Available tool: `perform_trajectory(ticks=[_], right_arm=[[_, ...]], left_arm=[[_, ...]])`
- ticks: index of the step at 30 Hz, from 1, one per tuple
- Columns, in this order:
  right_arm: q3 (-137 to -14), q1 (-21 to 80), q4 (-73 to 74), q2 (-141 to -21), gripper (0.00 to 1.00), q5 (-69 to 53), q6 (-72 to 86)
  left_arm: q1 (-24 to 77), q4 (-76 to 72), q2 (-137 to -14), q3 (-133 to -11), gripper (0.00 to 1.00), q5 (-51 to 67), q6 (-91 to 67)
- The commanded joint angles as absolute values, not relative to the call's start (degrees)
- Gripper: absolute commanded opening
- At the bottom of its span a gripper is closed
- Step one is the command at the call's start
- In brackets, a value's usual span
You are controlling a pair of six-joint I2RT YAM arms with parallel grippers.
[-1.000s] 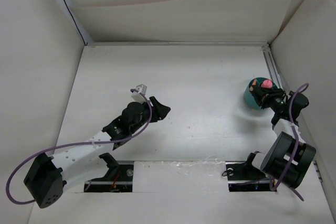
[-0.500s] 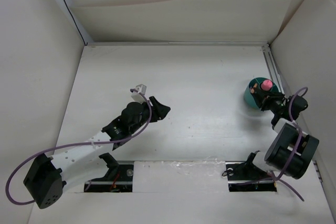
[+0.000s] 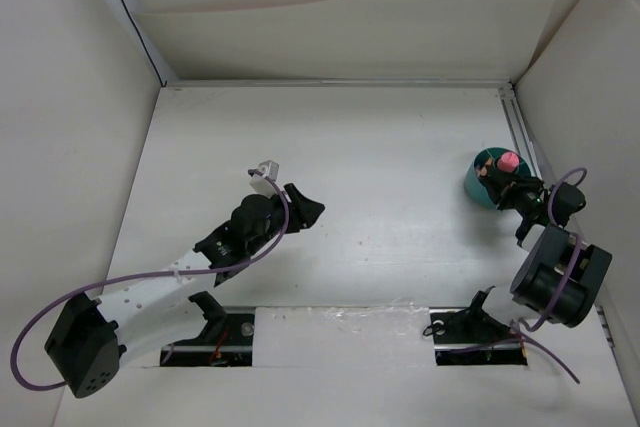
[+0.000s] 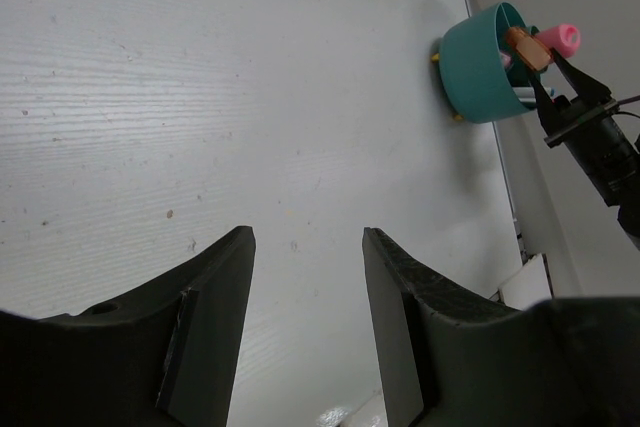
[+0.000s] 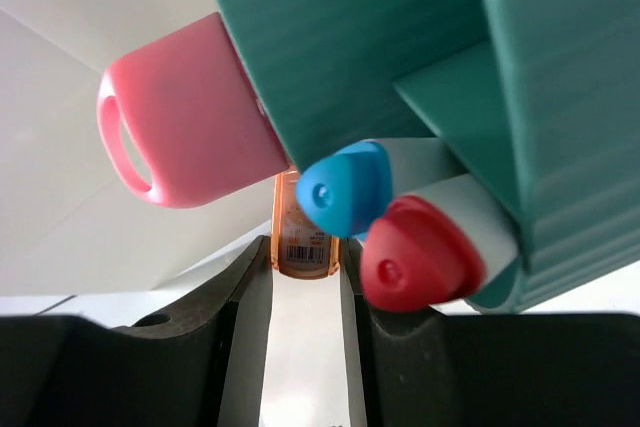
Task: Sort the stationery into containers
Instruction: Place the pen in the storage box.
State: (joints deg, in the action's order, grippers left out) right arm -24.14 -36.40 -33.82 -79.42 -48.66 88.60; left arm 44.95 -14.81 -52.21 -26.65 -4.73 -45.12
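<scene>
The right wrist view alone shows one blue tip (image 5: pixel 340 187) and one red tip (image 5: pixel 415 252) poking from the teal organizer (image 5: pixel 400 37), beside one pink cap (image 5: pixel 190 112). The right hand (image 5: pixel 303 259) is clenched on one orange-ended stick (image 5: pixel 300 347) at the organizer's rim. In the left wrist view, the left hand (image 4: pixel 308 247) hangs released over the worktop (image 4: pixel 200 97), well apart from the single organizer.

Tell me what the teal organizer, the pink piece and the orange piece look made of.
Teal organizer: likely moulded plastic, matte, with fine parallel ridges on its wall. Pink piece: smooth, with a soft sheen and rounded edges; plastic or rubber, unclear which. Orange piece, clamped in the right gripper: it carries a printed barcode label and is probably plastic, though little of it shows.
</scene>
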Motion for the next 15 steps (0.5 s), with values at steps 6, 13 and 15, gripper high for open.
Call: perform_trajectory(ticks=[6, 13, 15], right_arm=[[-24.9, -36.8, -39.5, -77.8, 0.40, -49.1, 90.7], [-24.9, -36.8, -40.1, -77.8, 0.42, -49.1, 91.2], [-24.9, -36.8, -40.9, -78.4, 0.42, -49.1, 91.2]], left_arm=[[45.2, -17.2, -52.0, -26.2, 0.44, -4.3, -45.9], [45.2, -17.2, -51.5, -26.2, 0.44, -4.3, -45.9], [45.2, -17.2, -51.5, -26.2, 0.44, -4.3, -45.9]])
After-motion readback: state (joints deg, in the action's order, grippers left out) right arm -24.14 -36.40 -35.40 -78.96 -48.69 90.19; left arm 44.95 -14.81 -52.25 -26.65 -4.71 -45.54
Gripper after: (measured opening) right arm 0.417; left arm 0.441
